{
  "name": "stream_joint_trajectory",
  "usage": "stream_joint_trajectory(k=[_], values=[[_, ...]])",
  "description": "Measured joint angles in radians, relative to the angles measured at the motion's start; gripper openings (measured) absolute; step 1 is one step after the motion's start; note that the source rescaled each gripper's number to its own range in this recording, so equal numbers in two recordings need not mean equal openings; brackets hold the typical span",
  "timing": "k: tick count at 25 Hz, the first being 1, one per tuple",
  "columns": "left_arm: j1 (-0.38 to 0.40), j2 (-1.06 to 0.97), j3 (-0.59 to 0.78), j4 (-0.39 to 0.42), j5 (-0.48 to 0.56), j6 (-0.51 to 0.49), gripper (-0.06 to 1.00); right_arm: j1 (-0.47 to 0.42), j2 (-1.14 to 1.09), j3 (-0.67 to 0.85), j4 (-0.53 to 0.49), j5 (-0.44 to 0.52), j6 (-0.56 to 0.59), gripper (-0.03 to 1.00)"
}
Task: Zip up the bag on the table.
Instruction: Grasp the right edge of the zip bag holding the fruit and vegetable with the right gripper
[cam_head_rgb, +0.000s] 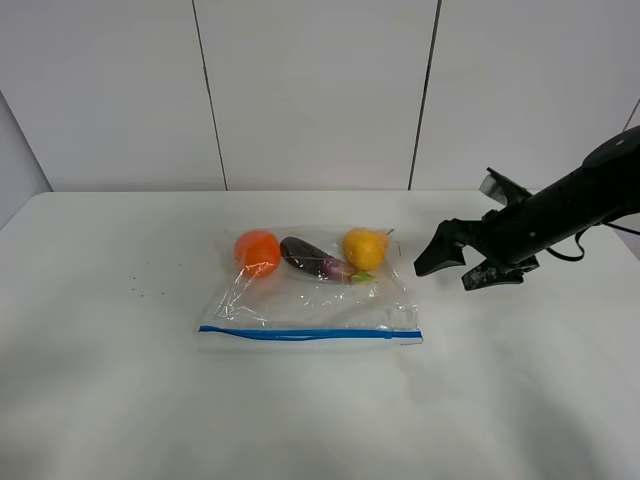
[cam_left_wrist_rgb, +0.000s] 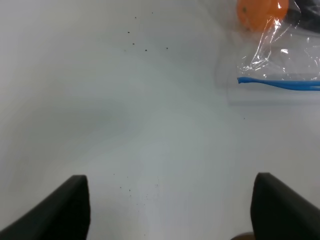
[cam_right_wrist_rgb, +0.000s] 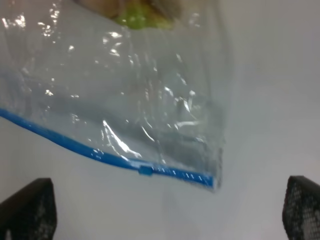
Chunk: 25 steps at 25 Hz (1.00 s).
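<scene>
The clear crinkly bag (cam_head_rgb: 310, 300) lies flat in the middle of the white table (cam_head_rgb: 110, 390), with its blue zip strip (cam_head_rgb: 310, 333) along the near edge. Inside it are an orange (cam_head_rgb: 257, 250), a purple eggplant (cam_head_rgb: 312, 258) and a yellow fruit (cam_head_rgb: 365, 248). My right gripper (cam_head_rgb: 462, 268) is open and empty, hovering just right of the bag. In the right wrist view the gripper (cam_right_wrist_rgb: 165, 212) is over the strip's right end (cam_right_wrist_rgb: 150, 171), where a small blue slider shows. My left gripper (cam_left_wrist_rgb: 170, 205) is open and empty over bare table, with the bag's left corner (cam_left_wrist_rgb: 280, 65) ahead of it.
A few dark specks (cam_head_rgb: 145, 290) lie on the table left of the bag. A white panelled wall (cam_head_rgb: 310, 90) stands behind the table's far edge. The left arm is out of the exterior high view.
</scene>
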<state>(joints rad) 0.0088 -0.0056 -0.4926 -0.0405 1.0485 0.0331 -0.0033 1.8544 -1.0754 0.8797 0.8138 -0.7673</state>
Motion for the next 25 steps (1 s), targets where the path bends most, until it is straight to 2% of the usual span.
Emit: stream_joint_trajectory(k=[4,7,11,21,25], values=[[0.000,0.000,0.000,0.000,0.000,0.000,0.97,0.000,0.097,0.000,0.139,-0.009,-0.150,1.00],[0.000,0.000,0.000,0.000,0.000,0.000,0.97,0.000,0.153,0.000,0.224,0.021,-0.295,1.00],[0.000,0.000,0.000,0.000,0.000,0.000,0.97,0.000,0.203,0.000,0.335,0.056,-0.416,1.00],[0.000,0.000,0.000,0.000,0.000,0.000,0.97,0.000,0.273,-0.001,0.384,0.075,-0.495,1.00],[0.000,0.000,0.000,0.000,0.000,0.000,0.97,0.002,0.294,-0.001,0.403,0.113,-0.533,1.00]])
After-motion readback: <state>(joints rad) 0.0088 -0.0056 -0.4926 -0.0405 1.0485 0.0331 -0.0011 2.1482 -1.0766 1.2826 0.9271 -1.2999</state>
